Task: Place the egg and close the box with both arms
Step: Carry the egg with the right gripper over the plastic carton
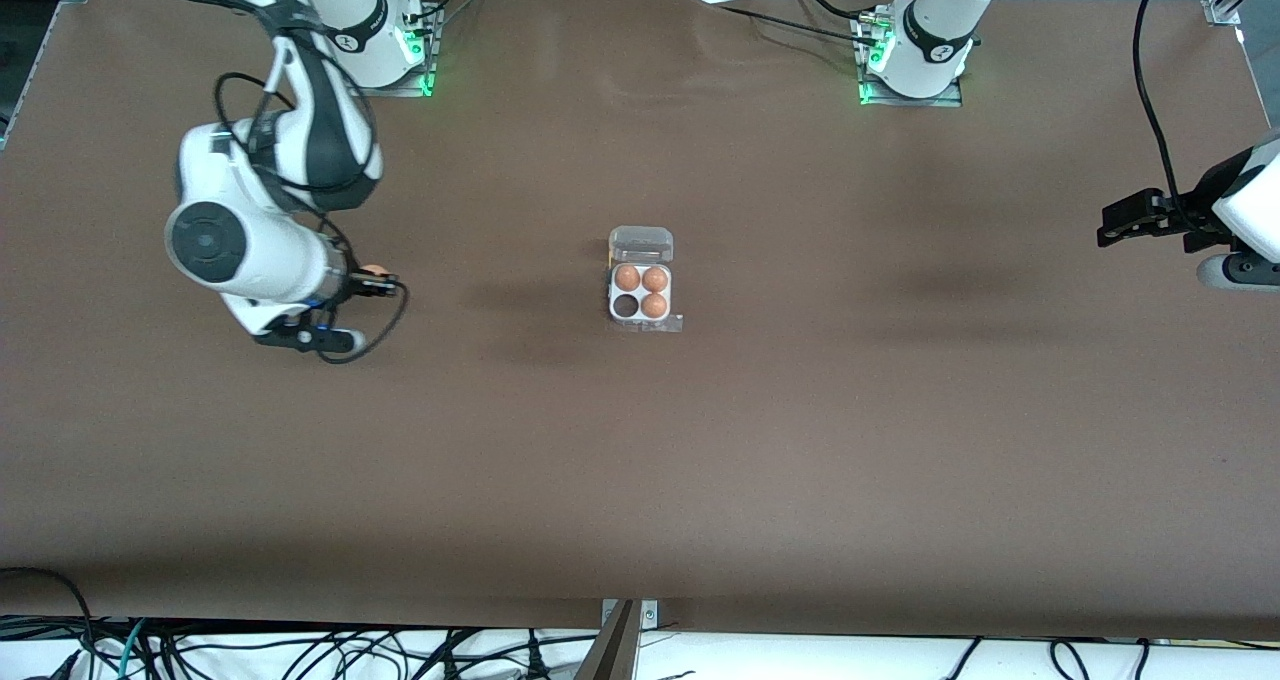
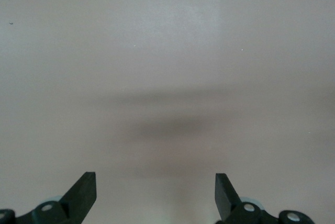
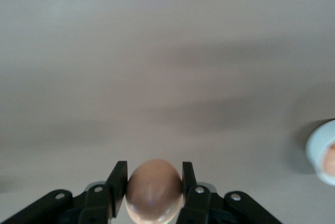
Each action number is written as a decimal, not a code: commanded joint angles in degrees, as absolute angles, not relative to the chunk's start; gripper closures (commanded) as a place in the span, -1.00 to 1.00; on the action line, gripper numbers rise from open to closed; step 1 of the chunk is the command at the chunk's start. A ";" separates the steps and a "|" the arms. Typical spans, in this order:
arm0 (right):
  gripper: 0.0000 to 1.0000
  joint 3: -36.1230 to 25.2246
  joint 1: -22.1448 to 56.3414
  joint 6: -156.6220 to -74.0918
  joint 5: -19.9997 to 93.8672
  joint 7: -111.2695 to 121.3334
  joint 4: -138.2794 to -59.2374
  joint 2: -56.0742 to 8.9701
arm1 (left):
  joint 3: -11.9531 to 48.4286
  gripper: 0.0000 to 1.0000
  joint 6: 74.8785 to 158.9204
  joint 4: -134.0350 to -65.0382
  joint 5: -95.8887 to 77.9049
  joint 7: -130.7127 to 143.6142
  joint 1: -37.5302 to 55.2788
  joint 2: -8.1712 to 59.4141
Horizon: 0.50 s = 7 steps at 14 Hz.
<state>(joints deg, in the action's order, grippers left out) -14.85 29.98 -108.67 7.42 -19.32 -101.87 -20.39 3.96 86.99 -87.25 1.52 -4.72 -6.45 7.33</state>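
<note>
The box (image 1: 641, 292) lies at the middle of the table with its clear lid (image 1: 641, 244) folded open. Three orange-brown eggs sit in its cells and one cell (image 1: 626, 306) is dark and empty. My right gripper (image 1: 378, 282) is up over the bare table toward the right arm's end and is shut on an egg (image 3: 154, 187); that egg also shows in the front view (image 1: 373, 271). My left gripper (image 1: 1120, 225) is open and empty over the left arm's end of the table; its two fingers (image 2: 84, 192) stand wide apart.
A round white bowl (image 3: 324, 153) with an egg in it shows at the edge of the right wrist view. Black cables hang along the table edge nearest the front camera.
</note>
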 commanded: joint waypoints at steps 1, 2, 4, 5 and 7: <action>0.14 -15.38 34.79 -106.52 10.71 -27.83 -94.33 -25.82 | 4.22 -1.00 86.40 -86.75 2.29 -5.80 -6.77 7.47; 0.14 -15.38 36.37 -106.52 12.29 -30.12 -92.31 -27.58 | 4.22 -1.00 86.40 -86.75 2.20 -5.80 -6.77 7.47; 0.14 -15.38 40.23 -106.52 15.28 -35.92 -88.35 -31.53 | 4.22 -1.00 86.40 -86.84 2.28 -5.80 -6.77 7.47; 0.14 -15.38 41.47 -107.05 15.64 -39.51 -86.68 -33.38 | 4.22 -1.00 86.40 -86.84 2.20 -5.80 -6.77 7.47; 0.14 -15.38 44.02 -107.31 15.65 -45.41 -82.03 -37.33 | 4.22 -1.00 86.40 -86.92 2.29 -5.80 -6.77 7.47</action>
